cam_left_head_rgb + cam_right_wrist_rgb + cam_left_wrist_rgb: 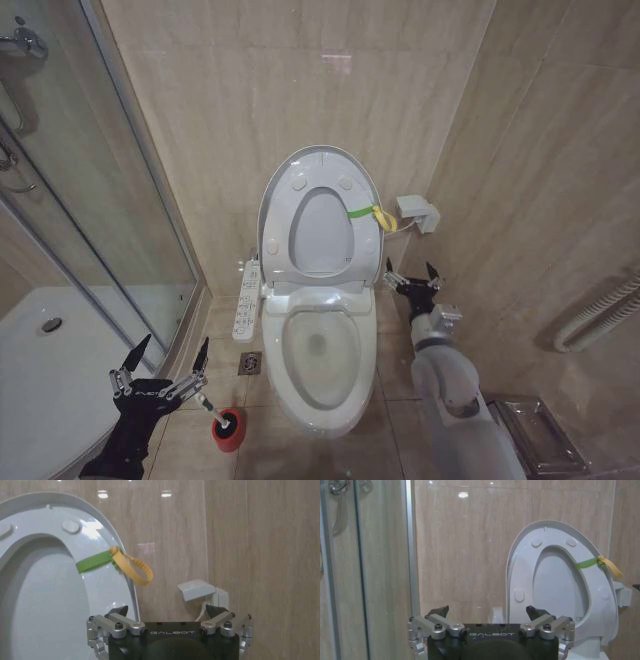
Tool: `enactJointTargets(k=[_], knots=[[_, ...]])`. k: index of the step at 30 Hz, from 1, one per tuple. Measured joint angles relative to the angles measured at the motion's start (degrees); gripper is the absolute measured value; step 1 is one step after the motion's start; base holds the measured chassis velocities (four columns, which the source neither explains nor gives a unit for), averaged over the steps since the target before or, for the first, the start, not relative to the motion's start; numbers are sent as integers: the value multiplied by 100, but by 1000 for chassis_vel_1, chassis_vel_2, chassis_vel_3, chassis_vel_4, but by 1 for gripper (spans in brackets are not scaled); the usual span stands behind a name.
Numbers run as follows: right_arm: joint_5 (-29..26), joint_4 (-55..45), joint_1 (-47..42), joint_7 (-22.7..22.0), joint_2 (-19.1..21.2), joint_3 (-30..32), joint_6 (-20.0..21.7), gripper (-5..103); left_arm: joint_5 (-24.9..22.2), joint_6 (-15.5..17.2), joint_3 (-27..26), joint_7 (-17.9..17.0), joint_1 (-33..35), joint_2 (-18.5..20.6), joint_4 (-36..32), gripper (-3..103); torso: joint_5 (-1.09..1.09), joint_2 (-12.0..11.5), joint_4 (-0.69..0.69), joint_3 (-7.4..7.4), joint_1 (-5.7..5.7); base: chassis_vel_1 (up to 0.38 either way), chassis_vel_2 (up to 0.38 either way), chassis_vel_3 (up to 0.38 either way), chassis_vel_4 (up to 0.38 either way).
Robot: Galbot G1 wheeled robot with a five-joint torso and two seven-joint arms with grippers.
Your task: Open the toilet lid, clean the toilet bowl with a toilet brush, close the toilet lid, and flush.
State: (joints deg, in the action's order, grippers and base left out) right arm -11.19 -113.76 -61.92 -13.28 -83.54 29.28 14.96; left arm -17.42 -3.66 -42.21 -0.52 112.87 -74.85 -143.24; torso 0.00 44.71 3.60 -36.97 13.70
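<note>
The toilet lid stands raised against the back wall with its underside toward me, and a yellow-green strap hangs at its edge. Below it the toilet bowl lies uncovered. The toilet brush sits in its red holder on the floor, to the left of the bowl. My left gripper is open just left of the brush handle, nothing between its fingers. My right gripper is open beside the toilet's right side, below the strap. The lid rises beyond the left gripper. The right gripper holds nothing.
A glass shower door and white shower tray close off the left. A control panel and floor drain lie left of the bowl. On the right are a wall box, a corrugated hose and a metal floor rack.
</note>
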Motion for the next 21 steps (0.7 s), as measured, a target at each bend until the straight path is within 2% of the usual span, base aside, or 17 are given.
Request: enactJointTargets(k=[8,13,21], knots=[[-31,131,235,-59,7,57,18,100,0,0,0,0,0,0,0,100,0,0,1,0,0,0,0,0,0],[-267,135,560,-242,-41,90,193,100,0,0,0,0,0,0,0,100,0,0,0,0,0,0,0,0,0],[-202,447,975,-336,66,131,125,100,0,0,0,0,0,0,0,100,1,0,1,0,0,0,0,0,0]])
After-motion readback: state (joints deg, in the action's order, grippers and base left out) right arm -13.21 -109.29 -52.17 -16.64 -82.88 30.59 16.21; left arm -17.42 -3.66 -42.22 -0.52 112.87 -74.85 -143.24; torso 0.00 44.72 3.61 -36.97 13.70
